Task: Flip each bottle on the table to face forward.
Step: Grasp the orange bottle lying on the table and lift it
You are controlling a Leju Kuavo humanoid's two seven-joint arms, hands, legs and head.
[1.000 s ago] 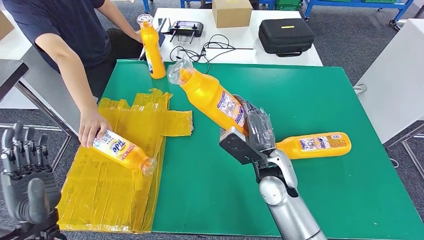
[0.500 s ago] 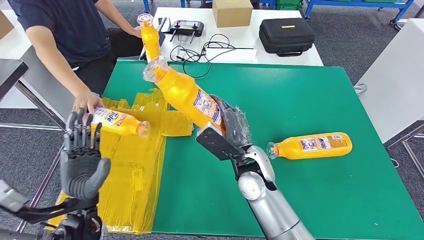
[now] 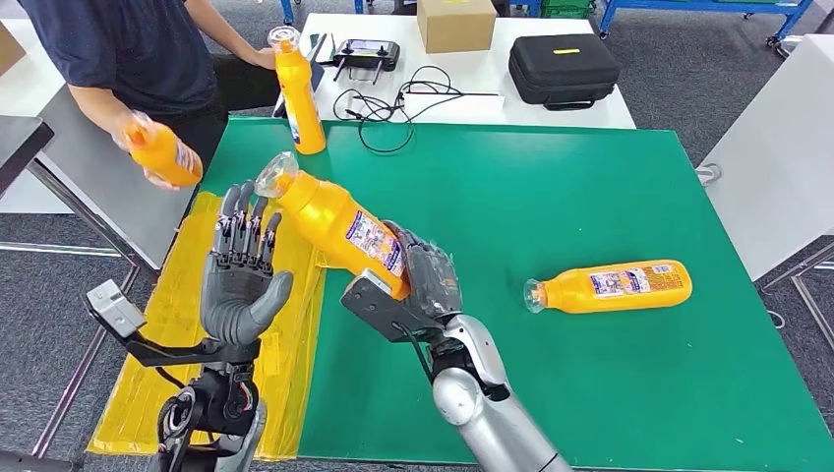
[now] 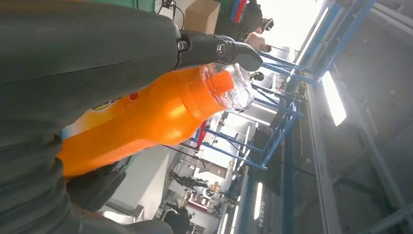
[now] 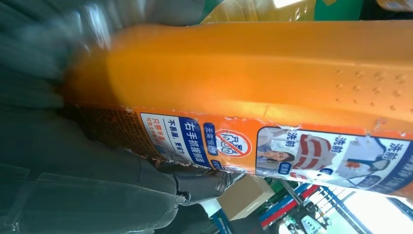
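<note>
Bottles: one glossy orange plastic bottle [image 3: 339, 223] with a clear cap is tilted in the air over the table's left part, grasped at its labelled base by the right hand [image 3: 425, 278]. The left hand [image 3: 241, 278] is raised beside its neck, fingers spread, holding nothing. A second bottle [image 3: 608, 286] lies on its side near the right edge, and a third [image 3: 298, 91] stands at the far left corner. A person [image 3: 148, 59] holds a fourth [image 3: 163, 153] off the left edge. The table [image 3: 551, 197] is smooth green; crinkled yellow film [image 3: 172, 324] drapes its left edge. Behind it a white table [image 3: 472, 93] carries a black case [image 3: 563, 69], a cardboard box [image 3: 455, 24] and cables [image 3: 393, 103].
</note>
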